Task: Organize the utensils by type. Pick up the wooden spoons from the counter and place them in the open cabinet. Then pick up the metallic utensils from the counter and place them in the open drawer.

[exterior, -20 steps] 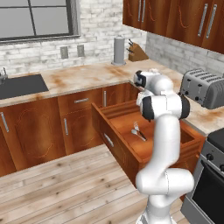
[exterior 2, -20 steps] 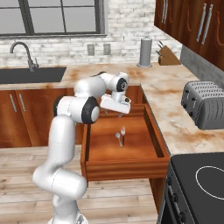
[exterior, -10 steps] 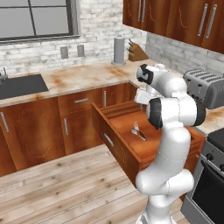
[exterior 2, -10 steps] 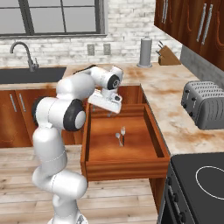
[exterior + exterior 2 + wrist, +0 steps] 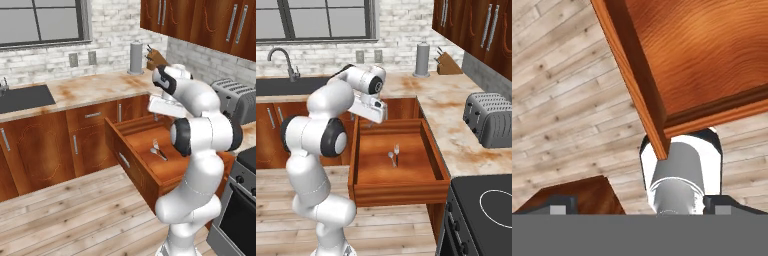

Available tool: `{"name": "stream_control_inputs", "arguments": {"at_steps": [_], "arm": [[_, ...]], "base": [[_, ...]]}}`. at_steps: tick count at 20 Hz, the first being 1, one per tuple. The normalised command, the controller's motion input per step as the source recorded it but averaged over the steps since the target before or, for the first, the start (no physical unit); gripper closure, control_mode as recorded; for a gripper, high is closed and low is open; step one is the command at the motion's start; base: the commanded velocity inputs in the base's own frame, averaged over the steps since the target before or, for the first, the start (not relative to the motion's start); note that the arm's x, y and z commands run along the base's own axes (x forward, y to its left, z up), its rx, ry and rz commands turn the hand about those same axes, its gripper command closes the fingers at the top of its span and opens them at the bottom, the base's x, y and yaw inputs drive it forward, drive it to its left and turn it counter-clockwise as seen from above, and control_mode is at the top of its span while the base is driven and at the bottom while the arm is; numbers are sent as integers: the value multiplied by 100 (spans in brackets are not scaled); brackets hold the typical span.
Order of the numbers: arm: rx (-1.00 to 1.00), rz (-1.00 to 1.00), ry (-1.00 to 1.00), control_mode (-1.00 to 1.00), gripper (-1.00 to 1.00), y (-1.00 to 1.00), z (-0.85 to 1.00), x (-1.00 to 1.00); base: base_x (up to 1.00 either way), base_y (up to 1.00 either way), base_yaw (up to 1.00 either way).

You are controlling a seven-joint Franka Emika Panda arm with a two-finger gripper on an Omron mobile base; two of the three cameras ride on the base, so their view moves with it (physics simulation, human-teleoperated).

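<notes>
The drawer (image 5: 131,165) (image 5: 401,192) (image 5: 702,50) stands pulled out from under the counter (image 5: 90,90) (image 5: 441,100). On its floor lie the metallic utensils (image 5: 158,150) (image 5: 394,156), a small silver spoon and a dark-handled fork side by side. My gripper (image 5: 157,117) (image 5: 371,122) (image 5: 642,205) hangs open over the drawer's back left corner, well above the utensils, with nothing between its fingers. The hand view looks straight down past the drawer's side wall to the floorboards. The wooden spoons and the open cabinet are out of view.
A toaster (image 5: 235,100) (image 5: 493,120) sits on the right counter, with a stove (image 5: 491,205) in front of it. A paper towel roll (image 5: 136,57) (image 5: 422,60) and a knife block (image 5: 157,59) (image 5: 448,67) stand at the back. The sink (image 5: 20,97) lies far left. Wall cabinets (image 5: 200,25) with shut doors hang above.
The arm's elbow and upper links have swung round above the base. The hand has shifted only slightly, toward the drawer's back corner. The gripper stays open and the utensils have not moved.
</notes>
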Motion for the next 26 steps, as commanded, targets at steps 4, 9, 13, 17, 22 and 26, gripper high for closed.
{"name": "stream_control_inputs", "arguments": {"at_steps": [4, 9, 13, 17, 22, 26], "arm": [[-16, -8, 6, -100, -100, 18, 0, -6], [-22, -6, -20, -100, -100, 14, 0, -39], [-11, -22, -32, -100, -100, 6, 1, -57], [-1, -26, -24, -100, -100, 1, 20, -73], [0, -26, -14, -100, -100, 0, 40, -69], [-2, -9, 3, -100, -100, 0, 69, -32]], "base": [[0, 0, 0], [0, 0, 0], [0, 0, 0], [0, 0, 0], [0, 0, 0], [0, 0, 0]]}}
